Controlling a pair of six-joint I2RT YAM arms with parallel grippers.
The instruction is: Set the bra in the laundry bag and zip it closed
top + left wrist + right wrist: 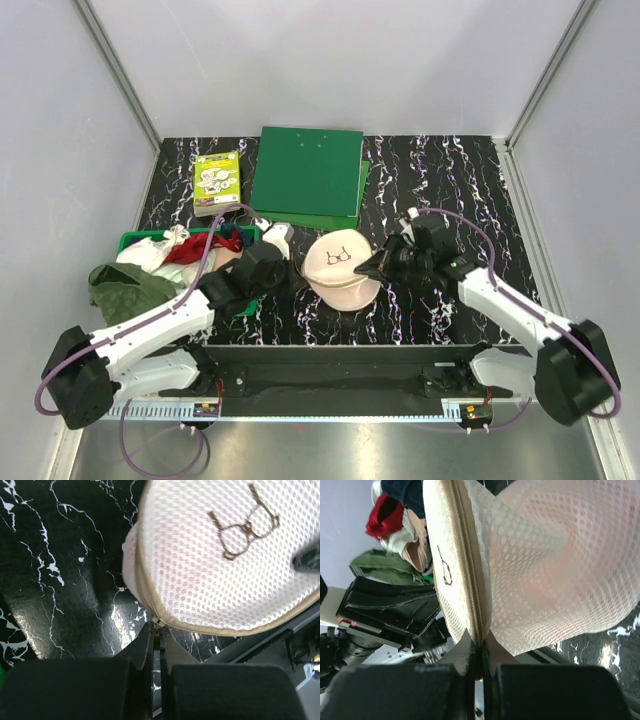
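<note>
1. At mid-table, toward the near edge, the laundry bag sits between both grippers with its printed face up.
2. Left gripper: jaws closed to a sliver, tips pinching the zip end on the bag's left rim.
3. Right gripper: jaws pressed together on the rim seam at the bag's right side, with the zip tape running straight up from the tips.
4. Bra: inside the bag, seen only as a pink tint through the mesh. Its shape can't be made out.
5. Zip looks closed along the stretches both wrist views show; the rest of the rim is hidden.
6. Edges: the green basket, holding a red cloth, is just left of the left arm. An olive garment hangs over the basket's near side.
7. The green folder and a small box lie behind the bag, apart from it.
8. Open room: the table is bare at the right rear and in a strip in front of the bag.
</note>
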